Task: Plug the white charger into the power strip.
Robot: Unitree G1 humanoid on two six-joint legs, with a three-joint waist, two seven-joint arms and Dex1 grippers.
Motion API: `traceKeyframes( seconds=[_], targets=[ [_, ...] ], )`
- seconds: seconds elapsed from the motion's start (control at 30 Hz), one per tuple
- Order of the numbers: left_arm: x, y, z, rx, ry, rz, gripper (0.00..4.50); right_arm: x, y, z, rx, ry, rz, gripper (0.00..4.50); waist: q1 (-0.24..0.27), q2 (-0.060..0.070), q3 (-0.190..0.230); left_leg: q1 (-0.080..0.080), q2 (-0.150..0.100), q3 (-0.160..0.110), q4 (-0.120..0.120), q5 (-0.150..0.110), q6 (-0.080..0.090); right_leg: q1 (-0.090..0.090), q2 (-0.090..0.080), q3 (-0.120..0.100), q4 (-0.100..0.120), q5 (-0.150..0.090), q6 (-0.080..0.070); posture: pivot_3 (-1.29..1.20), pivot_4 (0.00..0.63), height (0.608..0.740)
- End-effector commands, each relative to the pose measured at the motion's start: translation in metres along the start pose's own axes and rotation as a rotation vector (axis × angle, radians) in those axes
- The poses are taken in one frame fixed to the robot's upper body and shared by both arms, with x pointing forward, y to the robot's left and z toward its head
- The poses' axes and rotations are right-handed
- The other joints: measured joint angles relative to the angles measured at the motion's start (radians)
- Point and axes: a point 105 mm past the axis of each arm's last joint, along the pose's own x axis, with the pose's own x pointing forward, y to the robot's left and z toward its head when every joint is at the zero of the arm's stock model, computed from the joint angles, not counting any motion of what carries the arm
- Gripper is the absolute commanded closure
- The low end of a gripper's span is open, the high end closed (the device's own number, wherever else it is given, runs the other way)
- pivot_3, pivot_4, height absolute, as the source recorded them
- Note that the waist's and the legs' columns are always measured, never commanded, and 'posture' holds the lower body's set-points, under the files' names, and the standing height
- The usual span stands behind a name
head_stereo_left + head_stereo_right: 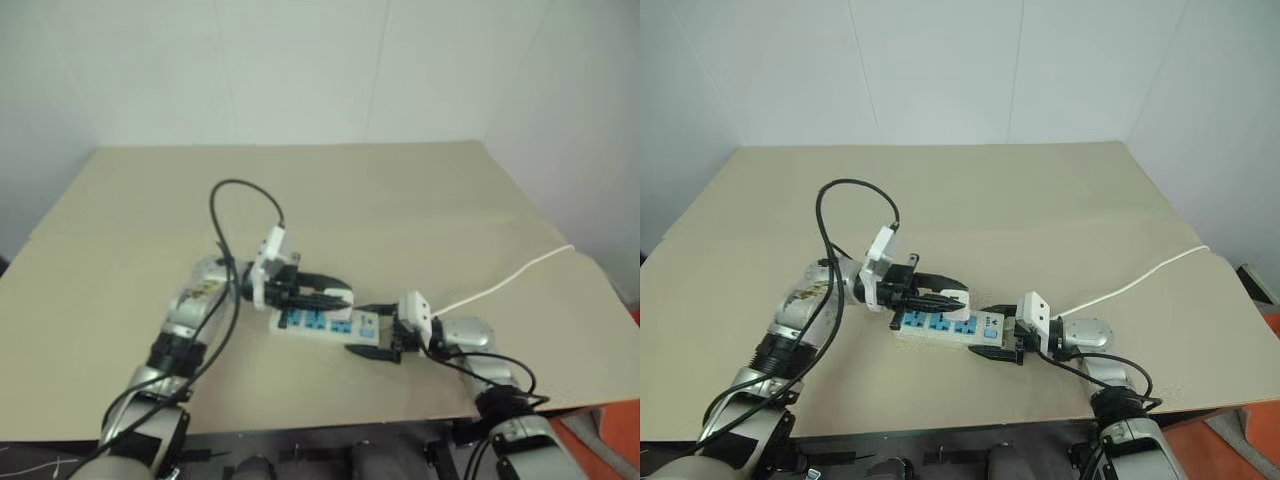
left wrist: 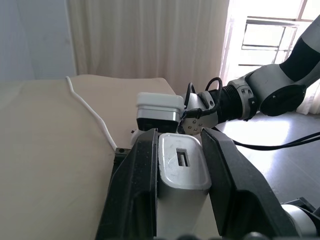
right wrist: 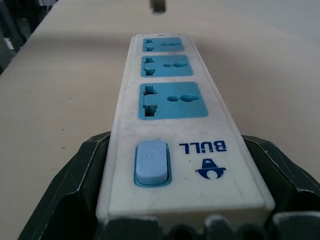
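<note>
Already the left pincer [image 1: 335, 297] grips the white charger [image 2: 181, 167] above the power strip [image 3: 170, 125], right pincer [image 1: 372, 330] bracing its switch end; insertion remains.

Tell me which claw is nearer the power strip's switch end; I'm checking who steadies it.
Right. The right claw clamps the power strip at its switch end. The left claw holds the white charger above the strip's socket nearest the switch.
</note>
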Motion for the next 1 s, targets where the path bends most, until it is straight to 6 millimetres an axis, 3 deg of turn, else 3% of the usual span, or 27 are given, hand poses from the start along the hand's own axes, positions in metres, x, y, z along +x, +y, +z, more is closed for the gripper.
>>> traceKeyframes(
  seconds=[0.03, 0.2, 0.33, 0.43, 0.67, 1.0],
  targets=[
    [-0.007, -0.003, 0.032, 0.067, -0.045, 0.014, 3.47, 0.018, 0.007, 0.012, -0.019, -0.047, 0.109, 1.01, 0.0, 0.0, 0.0, -0.002, 0.0, 0.0, 0.0, 0.0, 0.0, -0.003, 0.0, 0.0, 0.001, 0.0, 0.0, 0.0, 0.15, 0.74],
    [-0.013, -0.013, 0.047, 0.092, -0.055, 0.029, 3.47, 0.028, 0.014, 0.019, -0.023, -0.076, 0.199, 1.01, 0.007, 0.002, 0.001, -0.006, 0.0, 0.0, 0.0, 0.0, 0.0, -0.006, 0.0, 0.0, 0.001, 0.0, 0.0, 0.0, 0.15, 0.74],
    [-0.011, -0.024, 0.04, 0.073, -0.048, 0.053, 3.47, 0.038, 0.025, 0.006, -0.022, -0.045, 0.258, 1.01, 0.013, 0.002, 0.001, -0.007, -0.001, 0.001, 0.001, 0.0, 0.0, -0.005, -0.002, -0.001, -0.001, 0.0, 0.0, 0.0, 0.15, 0.74],
    [-0.011, -0.033, 0.032, 0.049, -0.039, 0.069, 3.47, 0.042, 0.02, -0.005, -0.016, -0.016, 0.224, 1.01, 0.005, 0.001, 0.001, -0.006, 0.0, 0.0, 0.001, 0.0, 0.0, -0.005, -0.001, -0.001, 0.0, 0.0, 0.0, 0.0, 0.15, 0.74],
    [-0.011, -0.04, 0.032, 0.039, -0.039, 0.073, 3.47, 0.036, 0.008, -0.007, -0.034, -0.006, 0.165, 1.01, 0.003, 0.001, 0.001, 0.012, 0.0, -0.002, 0.0, 0.0, 0.0, 0.01, 0.001, 0.0, 0.001, 0.002, -0.002, 0.0, 0.15, 0.74],
    [-0.015, -0.043, 0.019, -0.001, 0.0, 0.053, 3.47, 0.036, 0.015, -0.016, -0.014, 0.017, 0.164, 1.01, 0.004, 0.0, 0.0, 0.012, 0.0, -0.002, 0.0, 0.0, 0.0, 0.011, 0.001, 0.0, -0.001, 0.002, -0.002, 0.0, 0.15, 0.74]
  ],
)
